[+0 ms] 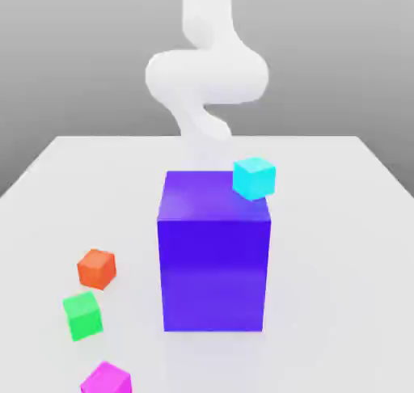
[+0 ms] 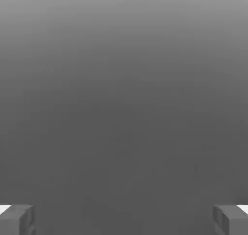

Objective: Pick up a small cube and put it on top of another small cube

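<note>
I see the claw (image 2: 124,219) spread wide, nothing between its fingers. The small cube (image 1: 106,378) lies on the table (image 1: 340,246) near the green cube (image 1: 82,315).

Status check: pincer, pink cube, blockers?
Pincer open, nothing held. Pink cube on table, untouched. Big blue-violet block stands between arm and cube.

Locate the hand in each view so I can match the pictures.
Hand view: the hand is open, its grey fingertips at opposite edges.
Exterior view: the white arm drops behind the blue block, which seems to hide the hand.
Shared landmark: likely just the plain grey backdrop.
</note>
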